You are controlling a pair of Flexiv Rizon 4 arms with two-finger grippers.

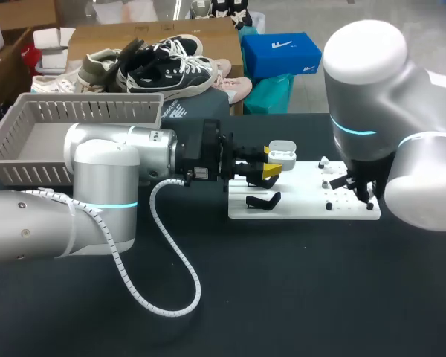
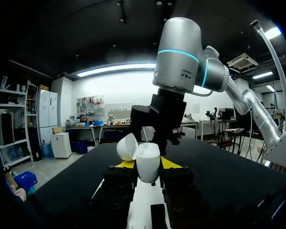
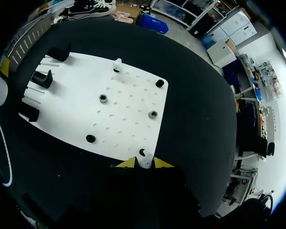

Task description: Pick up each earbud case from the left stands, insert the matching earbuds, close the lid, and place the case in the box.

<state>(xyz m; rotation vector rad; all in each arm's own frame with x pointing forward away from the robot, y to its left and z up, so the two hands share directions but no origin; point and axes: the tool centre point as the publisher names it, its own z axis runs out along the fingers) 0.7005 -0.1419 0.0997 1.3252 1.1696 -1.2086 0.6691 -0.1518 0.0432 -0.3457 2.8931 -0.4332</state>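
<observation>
Left gripper: closed on the earbud case, one yellow tip pressed to each side. Case white, upright between the tips, lid hinged open and leaning off to one side, body standing proud of the fingertips. Held clear above the near end of the white board, not resting on it.

Below and slightly behind these jaws: black stands at the board's left end, nothing seated on the ones in view.

Straight ahead of the left jaws, close: right arm, pointing down at the board.

Right gripper: pinched onto a small white earbud, yellow tips meeting it from both sides. Hanging low over the board's near edge; contact between earbud and board not clear.

Ahead of the right jaws, across the board: dark round pegs scattered among rows of small holes. Second earbud, white, at the far edge, well apart from the jaws.

Box: grey slatted basket, well behind the left jaws, beyond the left arm's elbow, apart from the board.

Spiral-wrapped cable looped on the black tabletop under the left arm.
</observation>
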